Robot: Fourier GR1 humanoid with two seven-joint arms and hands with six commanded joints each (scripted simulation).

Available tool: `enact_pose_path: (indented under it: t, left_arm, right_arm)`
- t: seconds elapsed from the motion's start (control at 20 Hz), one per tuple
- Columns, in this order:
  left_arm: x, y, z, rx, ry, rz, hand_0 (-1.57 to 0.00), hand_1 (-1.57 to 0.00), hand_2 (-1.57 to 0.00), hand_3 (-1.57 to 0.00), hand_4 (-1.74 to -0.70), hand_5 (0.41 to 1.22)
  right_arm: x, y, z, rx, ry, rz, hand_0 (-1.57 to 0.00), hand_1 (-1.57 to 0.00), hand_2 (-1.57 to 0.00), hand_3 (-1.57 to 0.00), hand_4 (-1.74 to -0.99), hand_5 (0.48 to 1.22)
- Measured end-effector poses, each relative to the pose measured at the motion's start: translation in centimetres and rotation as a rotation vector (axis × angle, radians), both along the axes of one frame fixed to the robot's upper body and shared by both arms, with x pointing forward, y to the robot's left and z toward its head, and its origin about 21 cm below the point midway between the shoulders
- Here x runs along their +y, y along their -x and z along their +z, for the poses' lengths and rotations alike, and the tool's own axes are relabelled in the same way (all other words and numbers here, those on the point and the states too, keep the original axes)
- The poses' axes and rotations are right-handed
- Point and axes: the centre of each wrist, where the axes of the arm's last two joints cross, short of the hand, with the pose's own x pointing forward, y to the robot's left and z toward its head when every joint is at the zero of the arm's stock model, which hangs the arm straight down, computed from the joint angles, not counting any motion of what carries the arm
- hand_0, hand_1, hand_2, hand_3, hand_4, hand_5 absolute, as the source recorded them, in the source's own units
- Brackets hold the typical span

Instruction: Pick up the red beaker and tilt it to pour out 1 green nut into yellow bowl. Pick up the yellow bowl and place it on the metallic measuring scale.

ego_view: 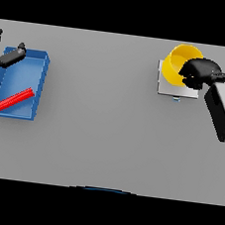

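Head view, right hand (199, 72) gripping yellow bowl (176, 62) on scale (164, 85)

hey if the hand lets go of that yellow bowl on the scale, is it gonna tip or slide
Probably stable: the yellow bowl looks wide and low, sitting on the flat scale. It looks rigid and smooth, so could slip. The right hand covers its right rim, so the seating is partly hidden.

Blue tray (41, 61) (grey table (97, 127))

A plain grey table (97, 132) fills the middle of the view.
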Motion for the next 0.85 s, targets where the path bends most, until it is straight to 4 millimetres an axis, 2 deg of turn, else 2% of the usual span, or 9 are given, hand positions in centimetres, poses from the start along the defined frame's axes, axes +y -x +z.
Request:
enact_pose_path:
  t: [0.05, 0.1, 0.15, 0.25, 0.35, 0.4, 0.6, 0.65, 0.85]
  left_arm:
    - [0.0, -0.3, 0.4, 0.003, -0.001, 0.002, 0.00, 0.00, 0.00, 0.00, -0.81, 0.745]
    - [-0.1, -0.2, 0.2, 0.005, 0.002, -0.007, 0.00, 0.00, 0.00, 0.00, -0.81, 0.745]
    - [-0.3, -0.4, 0.0, 0.011, 0.003, -0.006, 0.00, 0.00, 0.00, 0.00, -0.81, 0.744]
    - [-0.2, -0.3, -0.1, 0.013, 0.011, -0.006, 0.00, 0.00, 0.00, 0.00, -0.81, 0.745]
    - [-0.1, -0.5, -0.1, 0.017, 0.007, 0.002, 0.00, 0.00, 0.00, 0.00, -0.81, 0.740]
    - [0.1, -0.7, -0.2, 0.023, 0.005, 0.005, 0.00, 0.00, 0.00, 0.00, -0.81, 0.738]
    - [-0.3, -0.7, -0.4, 0.014, 0.010, -0.001, 0.00, 0.00, 0.00, 0.00, -0.81, 0.736]
    - [-0.1, -0.7, -0.2, 0.011, 0.011, -0.004, 0.00, 0.00, 0.00, 0.00, -0.81, 0.736]
    - [-0.3, -0.7, -0.4, 0.010, 0.025, 0.005, 0.00, 0.00, 0.00, 0.00, -0.82, 0.734]
  right_arm:
    - [0.2, 0.0, -0.4, 0.021, 0.002, -0.011, -1.54, -1.44, -1.50, -1.02, -1.659, 1.221]
    - [0.3, -0.1, -0.3, 0.031, -0.008, -0.018, -1.52, -1.35, -1.35, -0.91, -1.596, 1.134]
    - [0.5, -0.2, -0.4, 0.033, -0.008, -0.029, -1.22, -1.08, -1.13, -0.82, -1.548, 1.053]
    - [0.3, -0.4, -0.1, 0.045, -0.016, -0.034, -0.78, -0.69, -0.81, -0.71, -1.470, 0.928]
    - [0.2, -0.4, -0.3, 0.062, -0.016, -0.026, -0.50, -0.44, -0.60, -0.64, -1.425, 0.851]
    - [0.0, -0.7, 0.3, 0.060, -0.015, -0.033, -0.40, -0.35, -0.52, -0.60, -1.410, 0.821]
    - [0.3, -0.7, -0.1, 0.086, -0.008, 0.001, -0.16, -0.14, -0.29, -0.47, -1.356, 0.755]
    - [-0.2, -0.6, -0.3, 0.091, 0.006, 0.006, -0.13, -0.12, -0.24, -0.44, -1.346, 0.746]
    - [-0.1, -0.9, -0.2, 0.101, 0.021, 0.011, -0.05, -0.05, -0.12, -0.35, -1.308, 0.733]
